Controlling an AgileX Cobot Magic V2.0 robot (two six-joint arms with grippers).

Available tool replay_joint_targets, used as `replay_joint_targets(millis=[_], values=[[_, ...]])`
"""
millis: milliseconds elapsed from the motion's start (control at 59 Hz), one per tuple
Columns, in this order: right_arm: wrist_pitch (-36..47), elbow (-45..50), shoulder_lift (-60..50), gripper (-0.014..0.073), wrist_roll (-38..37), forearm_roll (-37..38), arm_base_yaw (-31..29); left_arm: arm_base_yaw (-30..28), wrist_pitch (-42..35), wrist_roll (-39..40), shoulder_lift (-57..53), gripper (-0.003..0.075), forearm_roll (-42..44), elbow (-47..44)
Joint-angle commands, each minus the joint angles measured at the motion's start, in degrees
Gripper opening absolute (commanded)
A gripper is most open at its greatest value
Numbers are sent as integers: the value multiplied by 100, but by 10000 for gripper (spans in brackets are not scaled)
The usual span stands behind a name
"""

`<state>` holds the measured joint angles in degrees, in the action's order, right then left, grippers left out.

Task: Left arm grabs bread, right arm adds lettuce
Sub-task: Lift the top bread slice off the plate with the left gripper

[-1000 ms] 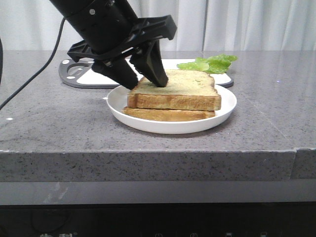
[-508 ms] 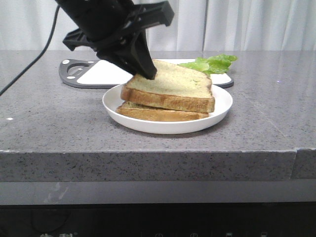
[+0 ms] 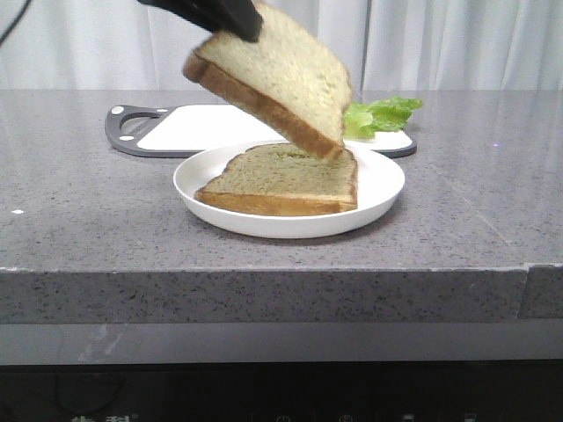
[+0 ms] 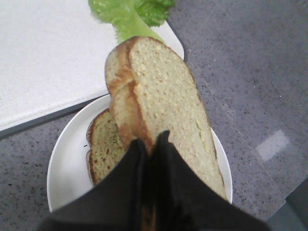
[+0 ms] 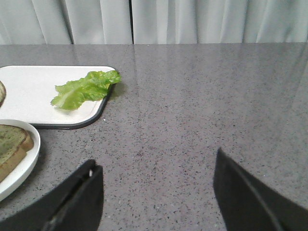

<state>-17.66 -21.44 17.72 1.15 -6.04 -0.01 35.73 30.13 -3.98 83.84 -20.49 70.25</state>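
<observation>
The left arm's black hand (image 4: pixel 150 144), pinched on the top square toasted bread slice (image 3: pixel 273 83), had lifted it clear of the second slice (image 3: pixel 281 180) on the white plate (image 3: pixel 374 207). The ruffled green lettuce leaf (image 5: pixel 84 90) lay exposed-target ready on the far white cutting board (image 5: pixel 33 91); the right hand (image 5: pixel 156 192) gaped wide.

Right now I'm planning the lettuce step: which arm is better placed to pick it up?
Right. The right gripper is open and empty, facing the lettuce; the left gripper holds the bread.
</observation>
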Motion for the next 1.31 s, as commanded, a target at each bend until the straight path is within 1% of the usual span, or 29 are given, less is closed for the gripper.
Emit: replay_joint_targets(millis=[0,119,254,356,492,627,831,949,1085,1288], values=[[428,-208,91,508,21,37,6,-20,-596,1,-550,-20,-85,-79],[428,-208,91,508,21,37,6,-160,-875,1,-1018,-20,95,-552],[428,-208,91,508,21,37,6,-396,-1334,1,-1770,-20,782,-1141],[428,-208,91,508,21,37,6,-609,-1537,1,-2363,-20,1051,-1576],[428,-208,91,508,21,37,6,-845,-1999,1,-3248,-21,1174,-2307],[428,-208,91,508,21,37,6,-910,-2446,1,-4194,-20,1388,-3042],[474,-208,91,508,21,37,6,-910,-2520,1,-5382,-20,1474,-3909],[399,-208,148,508,21,37,6,-910,-2508,1,-5887,-20,1464,-4204],[412,-319,588,508,21,32,6,-910,-2508,1,-6099,-20,1464,-4325],[319,-1078,2109,508,21,32,12,-910,-2495,1,-6099,-20,1464,-4325]])
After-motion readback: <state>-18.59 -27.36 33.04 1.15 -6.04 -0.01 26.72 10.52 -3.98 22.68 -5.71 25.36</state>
